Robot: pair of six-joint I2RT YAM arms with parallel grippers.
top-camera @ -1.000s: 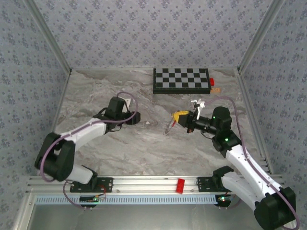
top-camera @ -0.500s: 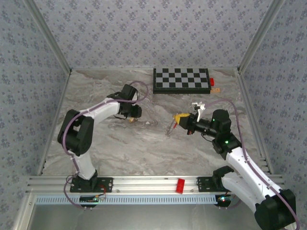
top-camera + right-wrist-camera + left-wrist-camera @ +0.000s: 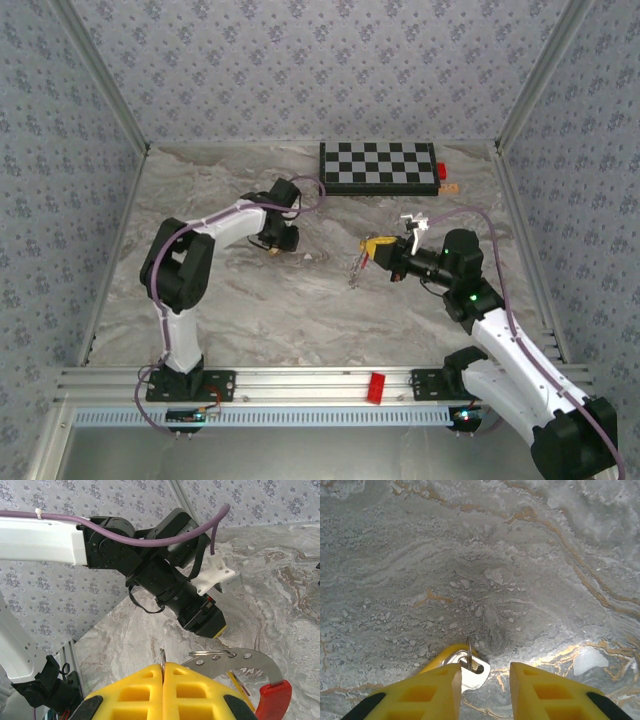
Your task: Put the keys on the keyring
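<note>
Checkerboard [image 3: 378, 168] w/ red block [image 3: 441, 170] beyond keyring [image 3: 248, 658]

Left of centre, the left gripper [image 3: 274, 245] points down at the marble table [image 3: 300, 310], its tip close to the surface. Right of centre, the right gripper [image 3: 372, 246] points toward the frame's left, with a thin keyring [image 3: 356, 268] dangling from it. A checkerboard [image 3: 378, 167] lies at upper middle, and a small red block [image 3: 441, 170] sits at its right end.
</note>
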